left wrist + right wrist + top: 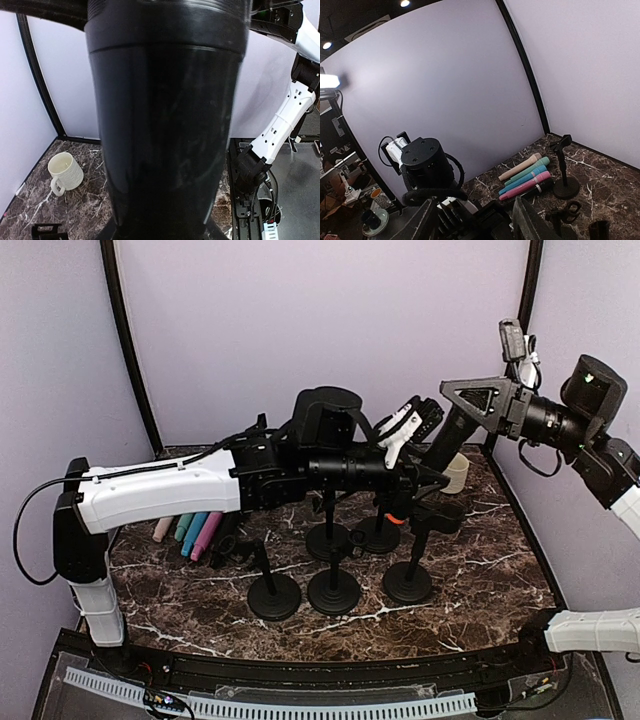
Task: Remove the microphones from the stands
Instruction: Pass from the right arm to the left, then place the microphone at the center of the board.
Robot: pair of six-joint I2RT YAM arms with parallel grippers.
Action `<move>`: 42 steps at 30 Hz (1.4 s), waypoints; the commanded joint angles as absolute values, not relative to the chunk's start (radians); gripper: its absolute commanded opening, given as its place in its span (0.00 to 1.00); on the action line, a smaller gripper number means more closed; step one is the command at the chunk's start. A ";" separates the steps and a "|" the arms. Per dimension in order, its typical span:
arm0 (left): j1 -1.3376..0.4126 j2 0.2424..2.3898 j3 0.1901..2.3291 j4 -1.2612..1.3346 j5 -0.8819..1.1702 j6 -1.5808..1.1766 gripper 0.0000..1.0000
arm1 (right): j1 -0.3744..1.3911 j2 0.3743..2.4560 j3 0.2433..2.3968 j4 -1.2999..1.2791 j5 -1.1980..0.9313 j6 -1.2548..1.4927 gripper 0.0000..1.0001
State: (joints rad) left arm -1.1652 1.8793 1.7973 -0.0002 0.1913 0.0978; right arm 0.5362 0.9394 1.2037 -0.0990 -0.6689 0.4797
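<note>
The black microphone (450, 445) hangs tilted in the air above the stands, at the back right. It fills the left wrist view (165, 125) as a wide dark cylinder. My left gripper (408, 430), with black fingers, is shut on it; its jaws are hidden behind the microphone in the left wrist view. My right gripper (455, 400) is raised just right of and above the microphone, with its dark fingers (426, 220) closed on the microphone's upper end. Several empty black stands (333, 590) sit on the marble table below.
Several coloured microphones (190, 532) lie side by side at the back left, also in the right wrist view (527, 177). A cream mug (457, 472) stands at the back right (65, 172). One stand (565, 170) is beside the coloured microphones. Purple walls enclose the table.
</note>
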 commanded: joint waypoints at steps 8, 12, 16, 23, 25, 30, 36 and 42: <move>-1.165 1.798 1.758 0.057 0.140 0.049 0.21 | 0.545 0.923 1.215 -0.081 -0.621 0.424 0.05; -1.160 1.787 1.755 0.034 0.101 0.022 0.10 | 0.544 0.909 1.222 -0.095 -0.556 0.414 0.69; -1.119 1.746 1.732 -0.036 0.085 -0.036 0.04 | 0.545 0.893 1.257 -0.158 -0.430 0.373 0.89; -1.011 1.614 1.629 -0.097 0.079 -0.080 0.02 | 0.543 0.868 1.268 -0.176 -0.234 0.386 0.96; -0.967 1.573 1.606 -0.130 0.079 -0.088 0.02 | 0.543 0.870 1.273 -0.193 -0.186 0.383 0.96; -0.763 1.467 1.534 -0.281 0.089 -0.090 0.02 | 0.529 0.896 1.304 -0.308 0.019 0.354 0.97; -0.480 1.395 1.358 -0.412 0.167 -0.088 0.02 | 0.479 0.889 1.271 -0.329 0.049 0.369 0.97; -0.405 1.358 1.175 -0.400 0.179 -0.134 0.02 | 0.439 0.877 1.262 -0.348 0.055 0.384 0.97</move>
State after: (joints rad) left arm -0.4065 1.3949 1.2438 -0.3763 0.1246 -0.0994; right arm 0.4606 0.8925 1.2659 -0.3538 0.0246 0.3752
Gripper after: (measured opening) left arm 0.392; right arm 0.973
